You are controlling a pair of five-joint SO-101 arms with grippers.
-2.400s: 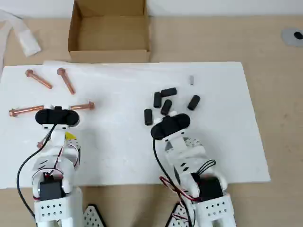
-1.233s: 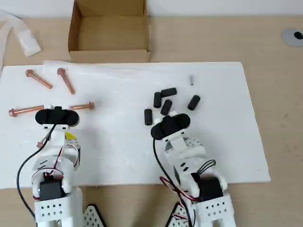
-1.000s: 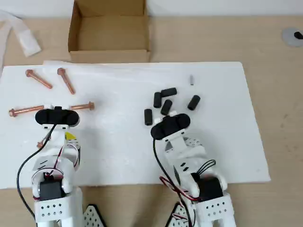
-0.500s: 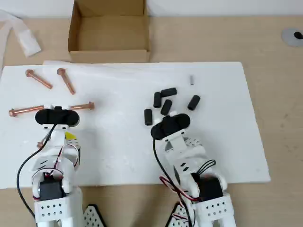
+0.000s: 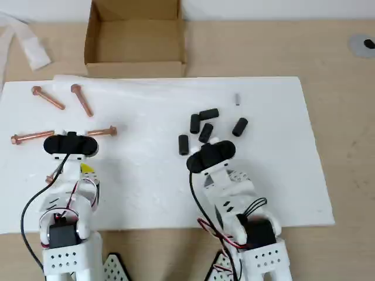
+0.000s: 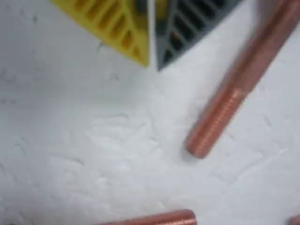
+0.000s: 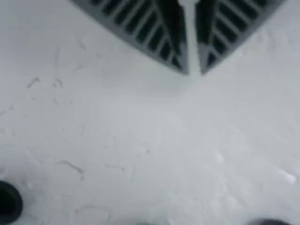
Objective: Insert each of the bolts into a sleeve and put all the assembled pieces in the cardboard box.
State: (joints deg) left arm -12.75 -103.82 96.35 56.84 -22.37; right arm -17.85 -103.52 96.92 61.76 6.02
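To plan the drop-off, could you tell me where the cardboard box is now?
In the high view, the cardboard box sits on the table just past the far edge of the white sheet, on the left side, beyond the nearest bolt.

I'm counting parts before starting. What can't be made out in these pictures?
High view: fifth bolt, mostly hidden under the left arm.
High view: small grey piece, too small to identify.
Left wrist view: long bolt, head beyond the edge.
Right wrist view: sleeve, cut by the edge.

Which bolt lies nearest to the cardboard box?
The right bolt of the far pair, just before the box's left corner; the others lie farther off.
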